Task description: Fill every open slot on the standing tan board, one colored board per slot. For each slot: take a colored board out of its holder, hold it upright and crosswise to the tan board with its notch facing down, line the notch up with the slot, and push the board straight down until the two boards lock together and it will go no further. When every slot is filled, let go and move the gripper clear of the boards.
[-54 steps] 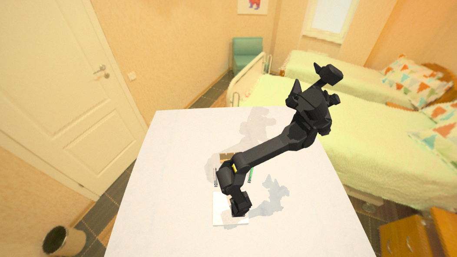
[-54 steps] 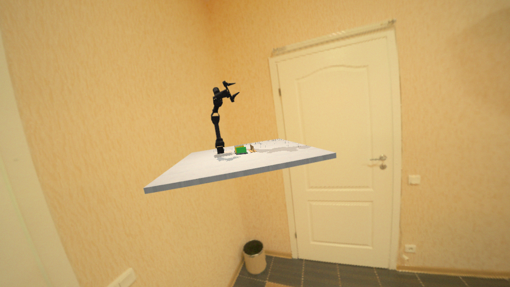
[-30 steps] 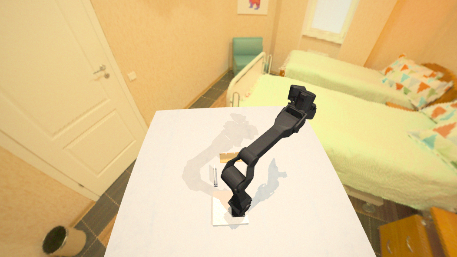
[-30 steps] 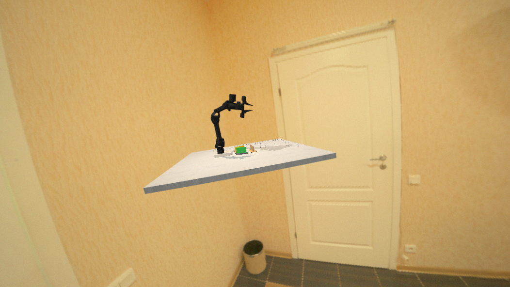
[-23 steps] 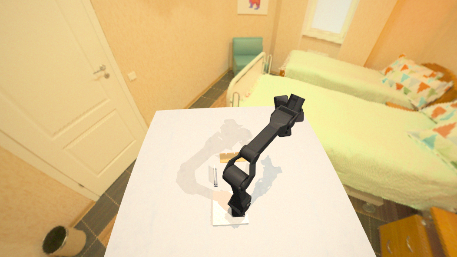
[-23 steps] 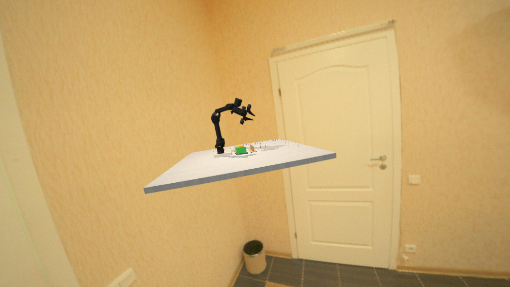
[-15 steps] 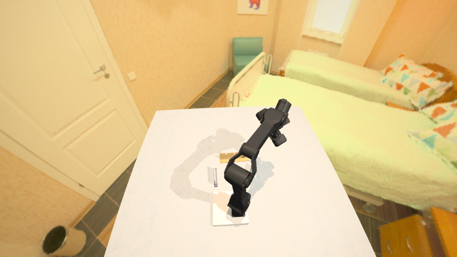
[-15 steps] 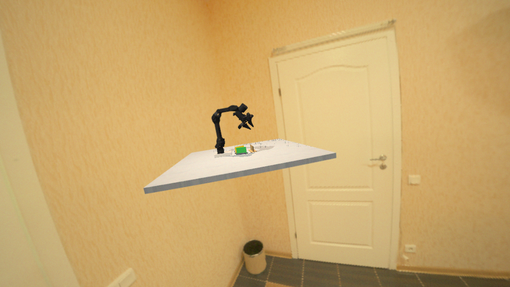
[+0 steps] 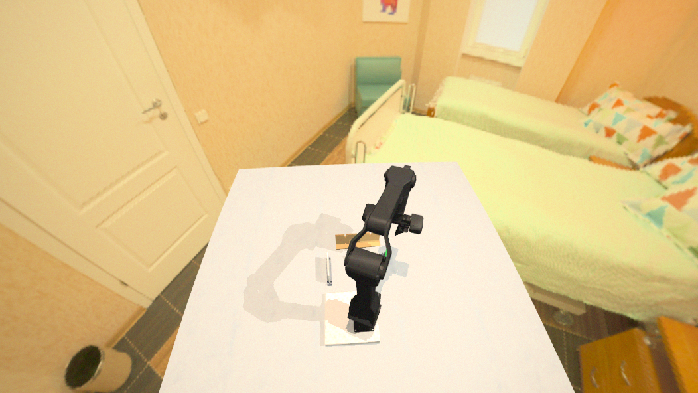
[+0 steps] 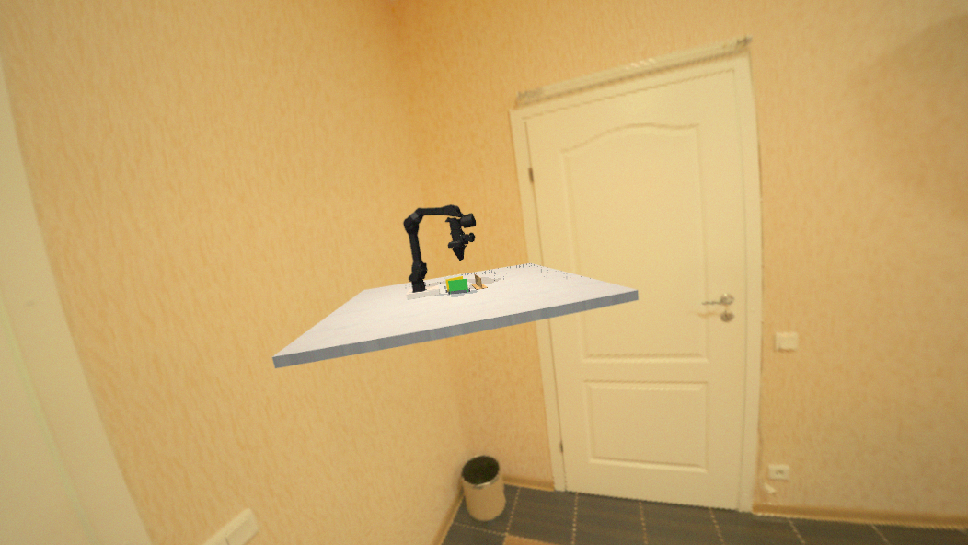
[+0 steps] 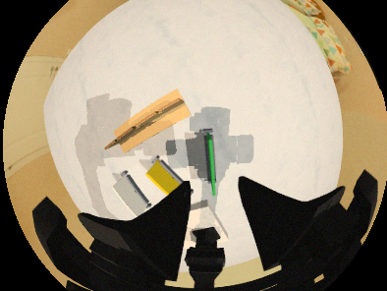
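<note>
Hanging above the table (image 9: 439, 303) (image 10: 406, 315) (image 11: 275, 59), the gripper (image 9: 401, 227) (image 10: 460, 257) (image 11: 214, 184), fingers apart (nothing between them), green board (image 9: 385, 253) (image 10: 458, 284) (image 11: 211, 162) upright below, tan board (image 9: 349, 239) (image 10: 478, 280) (image 11: 142, 120) standing nearby.

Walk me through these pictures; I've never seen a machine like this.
The machine is one black jointed arm. Its gripper points down, fingers apart, holding nothing.

The top picture looks down on the table; the exterior one views it from farther off, from the side. The wrist picture is taken from beside the gripper, so its two dark fingers fill the lower part.

On the table, a tan board stands on edge in a flat base. Near it, in holders, are a green board, a yellow board and a pale grey board. None is joined to the tan board.
</note>
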Action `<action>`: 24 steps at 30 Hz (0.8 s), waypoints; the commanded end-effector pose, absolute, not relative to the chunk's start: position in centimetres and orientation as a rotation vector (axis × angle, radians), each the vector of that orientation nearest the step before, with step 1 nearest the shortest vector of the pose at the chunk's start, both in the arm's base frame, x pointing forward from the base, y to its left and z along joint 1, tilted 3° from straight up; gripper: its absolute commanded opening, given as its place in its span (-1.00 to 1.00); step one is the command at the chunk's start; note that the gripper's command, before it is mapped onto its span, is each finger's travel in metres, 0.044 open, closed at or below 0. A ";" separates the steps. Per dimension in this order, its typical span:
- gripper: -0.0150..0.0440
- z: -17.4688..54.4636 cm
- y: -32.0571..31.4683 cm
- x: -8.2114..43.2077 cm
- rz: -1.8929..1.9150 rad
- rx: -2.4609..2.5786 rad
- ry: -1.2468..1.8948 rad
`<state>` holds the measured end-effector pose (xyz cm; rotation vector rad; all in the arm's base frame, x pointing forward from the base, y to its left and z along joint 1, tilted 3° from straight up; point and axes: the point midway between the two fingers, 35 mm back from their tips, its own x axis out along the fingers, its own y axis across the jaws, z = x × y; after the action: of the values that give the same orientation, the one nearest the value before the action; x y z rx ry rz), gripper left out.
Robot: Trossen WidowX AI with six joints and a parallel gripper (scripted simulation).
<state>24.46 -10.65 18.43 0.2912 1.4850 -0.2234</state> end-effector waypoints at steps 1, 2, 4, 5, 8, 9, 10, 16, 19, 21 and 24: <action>0.13 18.2 -10.6 24.0 -0.209 0.269 1.512; 0.13 18.2 -10.6 24.0 -0.209 0.269 1.512; 0.13 17.4 -10.5 24.0 -0.209 0.269 1.512; 0.13 16.5 -10.5 24.0 -0.209 0.269 1.512; 0.13 13.1 -10.3 23.7 -0.209 0.269 1.513; 0.13 12.2 -10.2 23.5 -0.209 0.269 1.513; 0.13 11.6 -10.1 23.4 -0.209 0.270 1.513; 0.13 10.9 -10.3 23.6 -0.209 0.269 1.513; 0.13 9.9 -10.3 23.6 -0.209 0.269 1.513; 0.13 9.9 -10.3 23.6 -0.209 0.269 1.513; 0.13 9.7 -10.3 23.6 -0.209 0.269 1.513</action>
<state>23.78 -10.30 10.20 0.2751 1.5063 -0.2103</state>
